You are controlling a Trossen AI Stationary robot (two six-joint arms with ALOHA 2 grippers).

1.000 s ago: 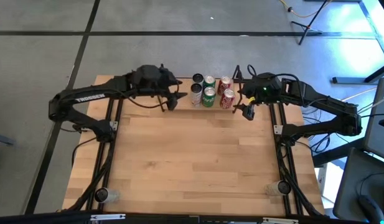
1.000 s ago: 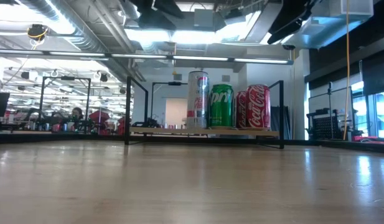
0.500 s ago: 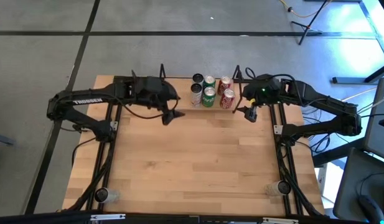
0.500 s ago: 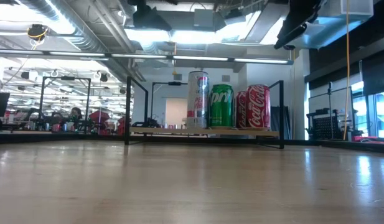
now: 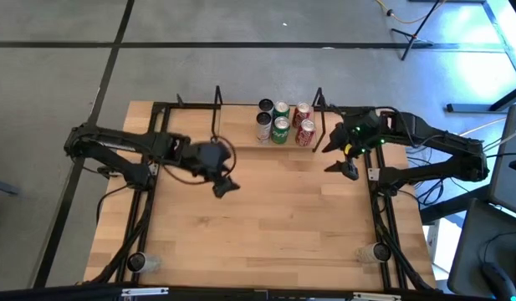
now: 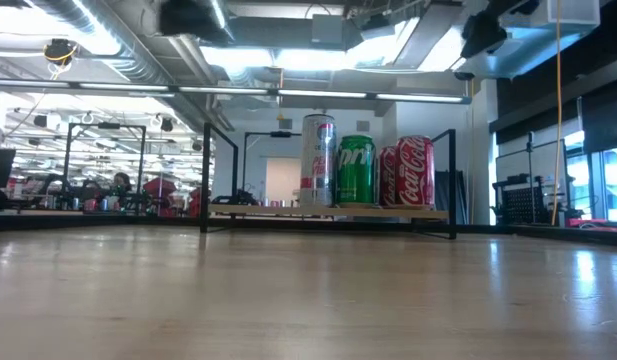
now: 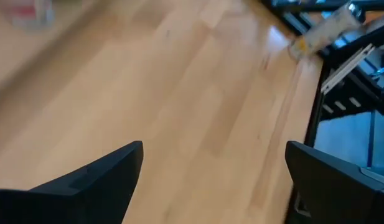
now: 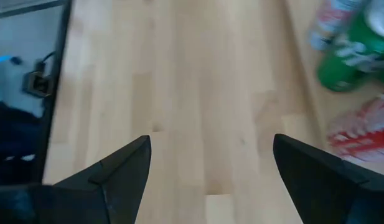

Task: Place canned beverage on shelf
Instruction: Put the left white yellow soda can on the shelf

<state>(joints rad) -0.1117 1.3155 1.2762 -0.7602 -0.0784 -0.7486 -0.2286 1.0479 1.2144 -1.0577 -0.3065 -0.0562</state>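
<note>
Six cans (image 5: 281, 122) stand clustered on the shelf (image 6: 278, 211), toward its right-hand frame; none waits on the table (image 5: 258, 217) short of the shelf, so I judge the placing done. Both my sets of jaws stand wide and empty: my left gripper (image 5: 223, 186) hangs over the table well in front of the shelf, my right gripper (image 5: 342, 160) just off the shelf's right end. A can should handle as rigid but thin-walled, smooth and a little slippery, heavy if full; I would take one across the mid-body, squeezing lightly to avoid a dent. From table height, the red can (image 6: 415, 172) reads "Coca-Cola", the green can (image 6: 355, 171) shows what looks like Sprite lettering, and the tall silver can (image 6: 318, 160) I cannot read.
</note>
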